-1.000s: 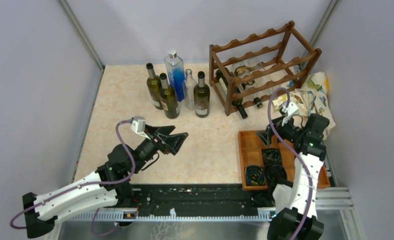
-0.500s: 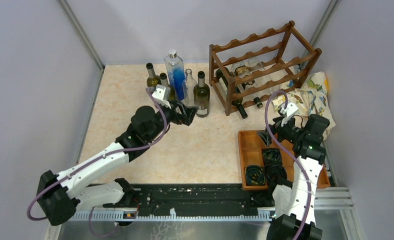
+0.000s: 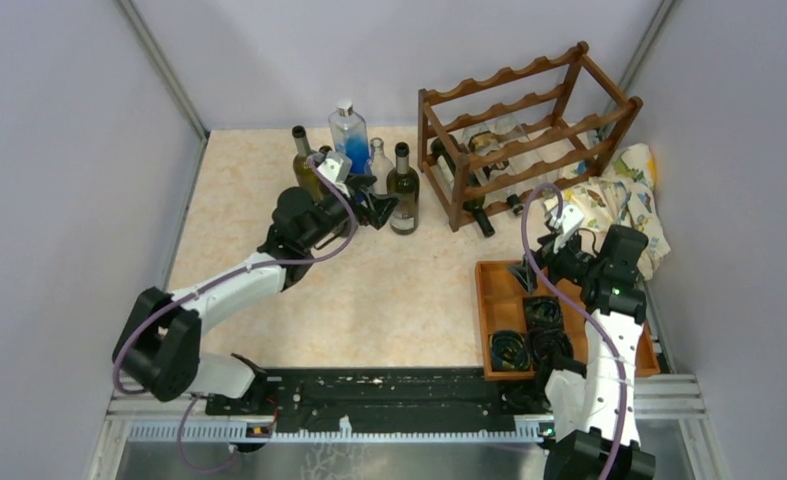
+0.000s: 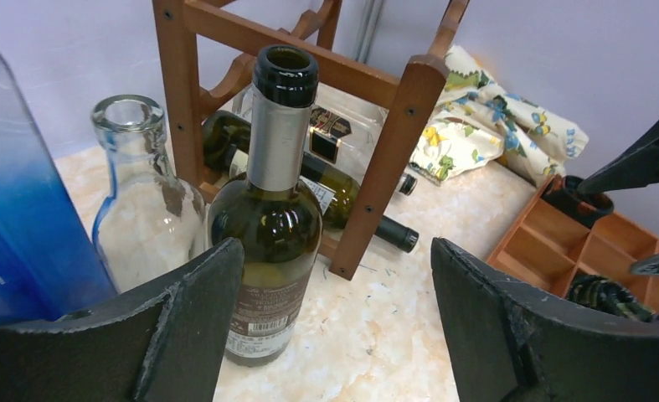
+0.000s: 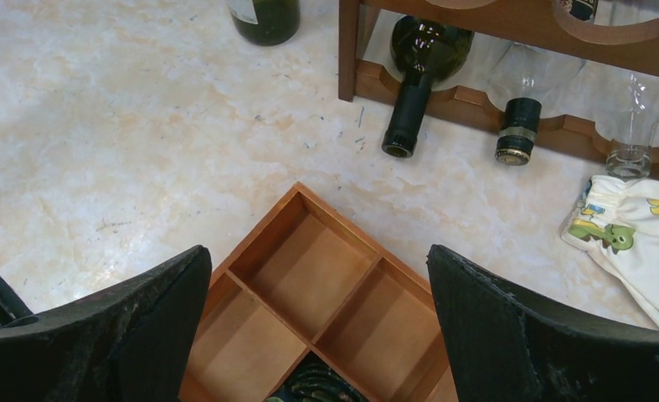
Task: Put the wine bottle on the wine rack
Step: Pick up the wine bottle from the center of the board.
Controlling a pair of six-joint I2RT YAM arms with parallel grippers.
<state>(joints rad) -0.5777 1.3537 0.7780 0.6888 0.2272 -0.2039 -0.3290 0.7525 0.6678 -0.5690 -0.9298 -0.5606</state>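
A dark green wine bottle (image 3: pixel 404 192) with a grey foil neck stands upright just left of the wine rack (image 3: pixel 529 130). In the left wrist view the wine bottle (image 4: pixel 269 222) rises just inside my left finger, still beyond the fingertips, with the gap to its right bare. My left gripper (image 3: pixel 381 210) (image 4: pixel 336 276) is open near the bottle's upper part. The dark wooden wine rack (image 4: pixel 393 151) holds bottles lying in its bottom tier. My right gripper (image 3: pixel 529 272) (image 5: pixel 317 268) hangs open above the wooden tray, holding nothing.
Several other bottles stand in the group: a blue-tinted one (image 3: pixel 349 140), a clear one (image 3: pixel 377 165) and a green one (image 3: pixel 302 165). A compartment tray (image 3: pixel 484 300) (image 5: pixel 259 228) with dark coiled items sits at the front right. A printed cloth (image 3: pixel 624 195) lies by the rack.
My left arm has stretched forward from the table's middle to the bottle group and now nears the dark green bottle. Its jaws have narrowed slightly. The right arm has barely shifted.
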